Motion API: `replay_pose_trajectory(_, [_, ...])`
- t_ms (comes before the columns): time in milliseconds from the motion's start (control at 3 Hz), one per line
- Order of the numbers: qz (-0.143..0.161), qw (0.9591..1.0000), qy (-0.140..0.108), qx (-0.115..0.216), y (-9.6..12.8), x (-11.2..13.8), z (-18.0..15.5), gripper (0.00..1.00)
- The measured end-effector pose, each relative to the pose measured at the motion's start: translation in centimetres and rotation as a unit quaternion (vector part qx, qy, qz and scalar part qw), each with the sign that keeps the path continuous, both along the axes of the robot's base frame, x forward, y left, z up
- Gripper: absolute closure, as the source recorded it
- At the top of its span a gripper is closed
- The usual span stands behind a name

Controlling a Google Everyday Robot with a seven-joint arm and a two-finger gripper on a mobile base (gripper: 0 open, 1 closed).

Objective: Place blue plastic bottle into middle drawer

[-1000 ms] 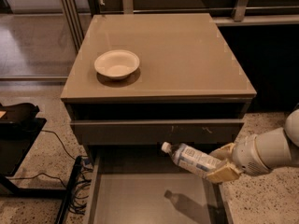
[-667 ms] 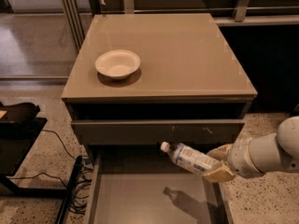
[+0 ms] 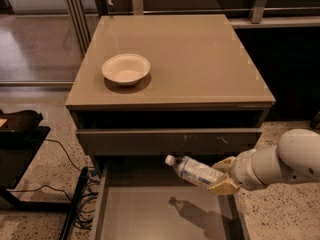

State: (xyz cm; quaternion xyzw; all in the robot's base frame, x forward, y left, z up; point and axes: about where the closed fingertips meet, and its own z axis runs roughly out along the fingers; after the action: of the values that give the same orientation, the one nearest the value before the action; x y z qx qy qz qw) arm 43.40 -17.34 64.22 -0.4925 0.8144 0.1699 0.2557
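Note:
The blue plastic bottle [image 3: 194, 171] has a white cap and a pale label. It lies tilted in the air, cap pointing up-left, above the open middle drawer [image 3: 150, 211]. My gripper [image 3: 222, 176] is shut on the bottle's base end, at the right side of the drawer, with my white arm [image 3: 280, 164] reaching in from the right. The bottle's shadow falls on the drawer's plain grey floor. The drawer's front part is cut off by the bottom edge of the view.
A white bowl [image 3: 126, 69] sits on the left of the tan cabinet top [image 3: 200, 59]. A closed drawer front [image 3: 170, 140] with white scuffs lies just above the open drawer. A black stand [image 3: 20, 134] and cables [image 3: 75, 189] are on the floor at left.
The arm and bottle have shifted a little to the left over the drawer. The bottle stays held at the same tilt.

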Motion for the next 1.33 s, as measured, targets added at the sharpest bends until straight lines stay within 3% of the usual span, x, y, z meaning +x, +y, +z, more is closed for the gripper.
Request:
replay_pose_trajectory(333, [0.011,0.9999,-0.012,-0.004,1.8,1.5,-4.7,1.0])
replay_pose_trajectory(667, [0.032,0.9985,-0.044,-0.012,3.6,2.6,-9.5,1.0])
replay_pose_trajectory(1000, [0.066,0.9957,-0.065,-0.003,5.4,3.6,-15.9,1.0])
replay_pose_trajectory(1333, [0.066,0.9959,-0.063,-0.001,5.4,3.6,-16.1,1.0])
